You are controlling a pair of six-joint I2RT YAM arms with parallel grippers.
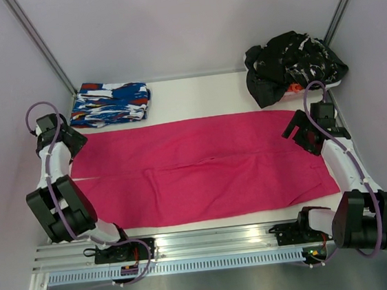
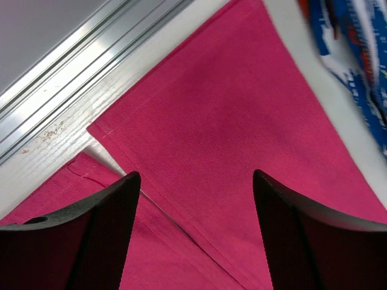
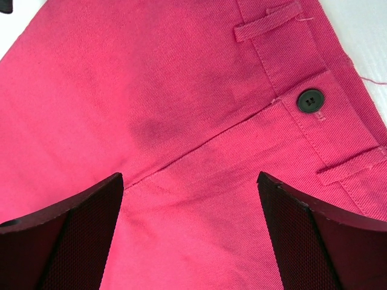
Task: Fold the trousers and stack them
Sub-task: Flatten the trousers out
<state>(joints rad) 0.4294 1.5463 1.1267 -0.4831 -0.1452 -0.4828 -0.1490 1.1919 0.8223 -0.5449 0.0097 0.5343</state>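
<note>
The magenta-pink trousers (image 1: pixel 203 168) lie spread flat across the table, legs side by side, cuffs at the left, waistband at the right. My left gripper (image 1: pixel 76 145) is open above the far leg's cuff end; the left wrist view shows both leg cuffs (image 2: pixel 242 121) with a thin strip of table between them. My right gripper (image 1: pixel 297 134) is open above the waist end; the right wrist view shows the cloth (image 3: pixel 181 109), a belt loop and a dark button (image 3: pixel 311 100). Neither holds anything.
A folded blue, white and red patterned garment (image 1: pixel 111 104) lies at the back left. A heap of black clothes with white flecks (image 1: pixel 290 64) lies at the back right. Aluminium rails (image 1: pixel 210 240) run along the near edge. Walls close in both sides.
</note>
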